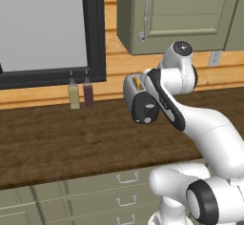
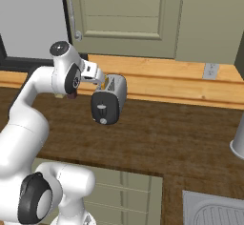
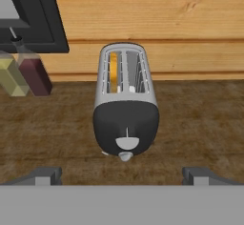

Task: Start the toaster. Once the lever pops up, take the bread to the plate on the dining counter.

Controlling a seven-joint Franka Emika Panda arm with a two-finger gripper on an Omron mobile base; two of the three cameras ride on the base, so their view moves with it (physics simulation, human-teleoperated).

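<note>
The claw is wide open and holds nothing. Its two dark tips sit far apart, at 7 and 5 o'clock in the hand view. Just past them at 12 o'clock stands the small round silver-grey toaster with a black end. The black end faces the claw and has a small silver-white lever above a round knob. A tan slice of bread stands in the left slot. The toaster sits on the dark brown wood desk, with bare desk all around it. At 10 o'clock two bottles, a yellow one and a dark red one, stand by the wood wall. Olive drawers run under the front edge of the desk.
</note>
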